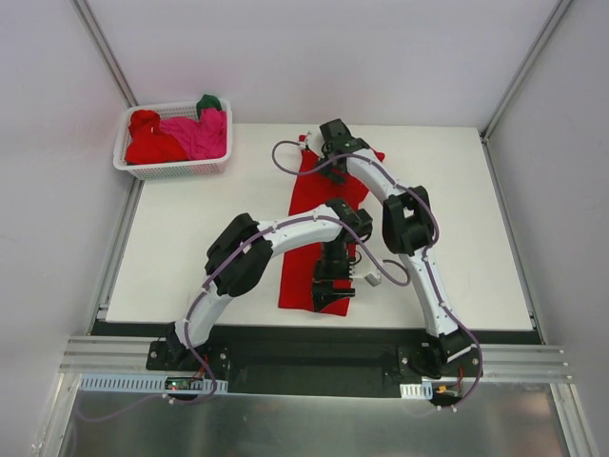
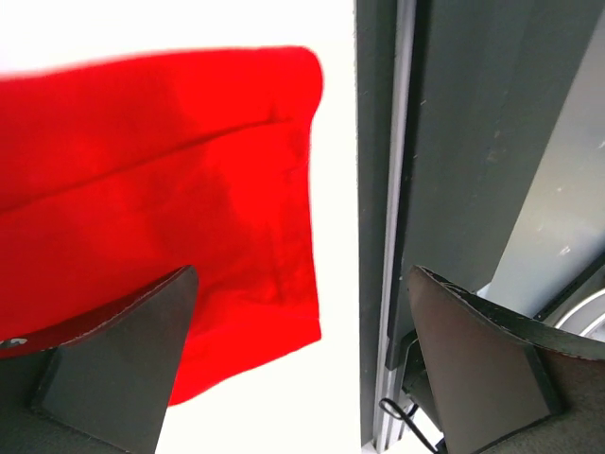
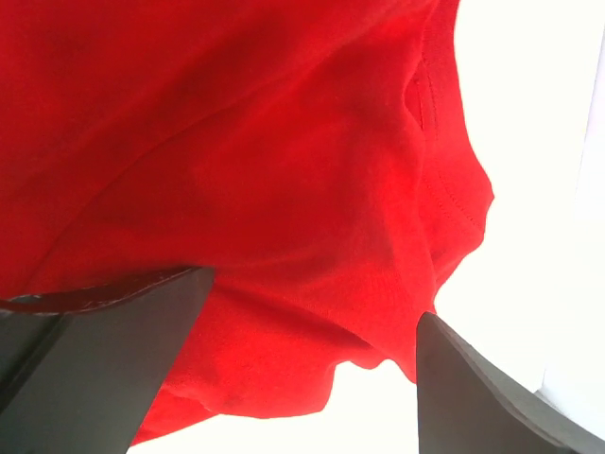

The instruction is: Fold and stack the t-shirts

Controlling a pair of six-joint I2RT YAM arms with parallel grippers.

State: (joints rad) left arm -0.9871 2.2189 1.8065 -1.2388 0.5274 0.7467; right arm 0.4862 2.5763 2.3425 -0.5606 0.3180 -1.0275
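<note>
Down the middle of the bench [image 1: 190, 248], from close to the far edge almost to the near edge: long red t-shirt [image 1: 303, 205], folded into a narrow strip, flat. Above its near end, by the bench's near edge: left pincer [image 1: 333, 290], fingers wide apart, nothing clamped. Above its far end, over rumpled cloth: right pincer [image 1: 330, 143], fingers likewise wide apart, nothing clamped. At the far left corner: white lattice basket [image 1: 171, 171], and bundled inside, a crumpled red t-shirt [image 1: 150, 145], a magenta-pink t-shirt [image 1: 202, 135] and a dark green t-shirt [image 1: 210, 102].
</note>
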